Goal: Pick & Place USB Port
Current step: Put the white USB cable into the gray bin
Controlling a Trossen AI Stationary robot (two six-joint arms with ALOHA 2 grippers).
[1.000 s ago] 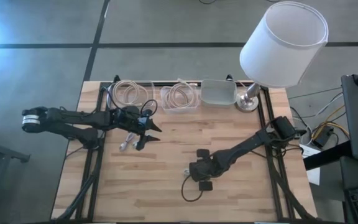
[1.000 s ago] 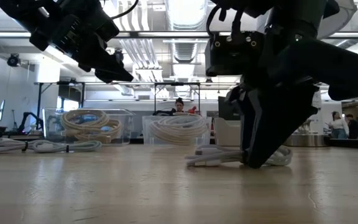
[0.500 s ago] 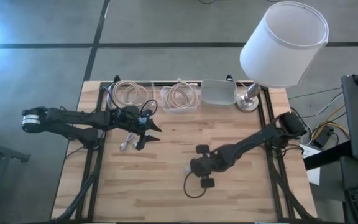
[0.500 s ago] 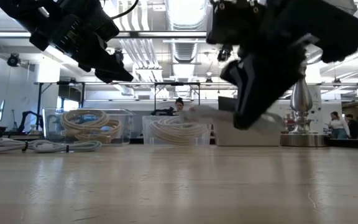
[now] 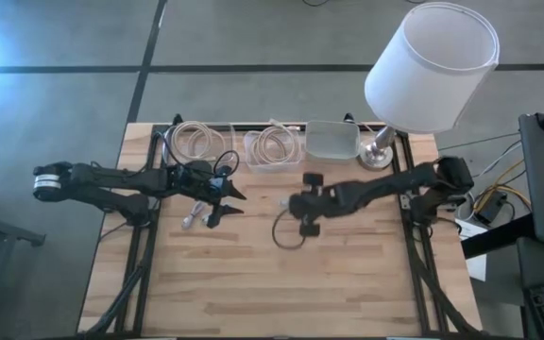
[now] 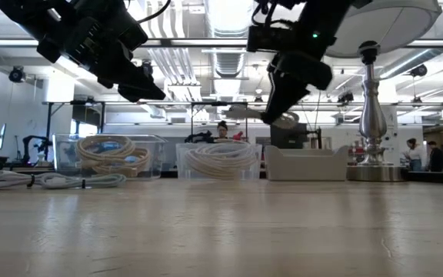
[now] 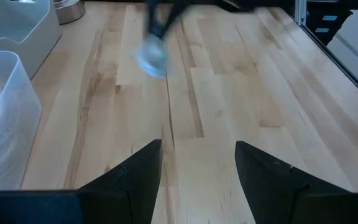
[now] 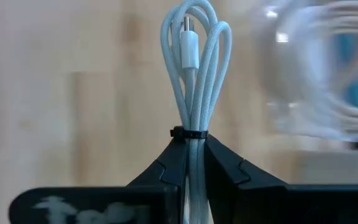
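A white braided USB cable, bundled into loops with a black tie, shows in the right wrist view (image 8: 189, 68) with its plug (image 8: 189, 46) lying among the loops. My right gripper (image 5: 297, 208) is shut on it above the middle of the table; in the low view the bundle (image 6: 246, 113) hangs in the air below the gripper (image 6: 277, 98). My left gripper (image 5: 227, 200) hovers open over the table's left part, and its own wrist view (image 7: 197, 165) shows bare wood between the fingers. My right gripper pinches the cable bundle between its two fingers just below the black tie (image 8: 187, 133). The loops and plug stick out past the fingertips. The bundle is lifted clear of the table (image 6: 246, 113).
Along the far edge stand a clear bin with coiled cable (image 5: 196, 142), a second clear bin with coiled cable (image 5: 272, 146) and a grey tray (image 5: 331, 139). A lamp's base (image 5: 379, 154) sits at the far right. A loose cable (image 5: 193, 217) lies under my left gripper.
My right gripper has risen from the table with the cable bundle and travelled toward the far edge, nearer the bins. The bundle, which lay on the wood a second ago, now hangs clear in the air.
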